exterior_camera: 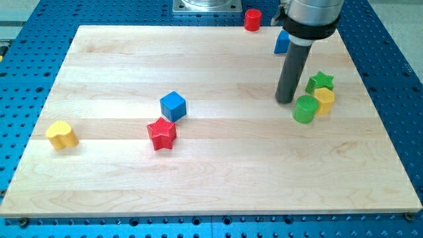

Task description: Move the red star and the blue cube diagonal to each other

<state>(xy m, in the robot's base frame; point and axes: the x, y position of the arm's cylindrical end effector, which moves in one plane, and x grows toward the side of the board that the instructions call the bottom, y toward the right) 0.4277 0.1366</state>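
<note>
The red star lies on the wooden board, left of centre. The blue cube sits just above and to the right of it, close by, with their corners almost touching. My tip is far to the view's right of both, resting on the board just left of a green cylinder. The rod rises from the tip up to the arm's wide dark collar at the view's top.
A green star and a yellow block cluster right of my tip. A second blue block is partly hidden behind the rod. A red cylinder stands at the top edge. A yellow heart lies far left.
</note>
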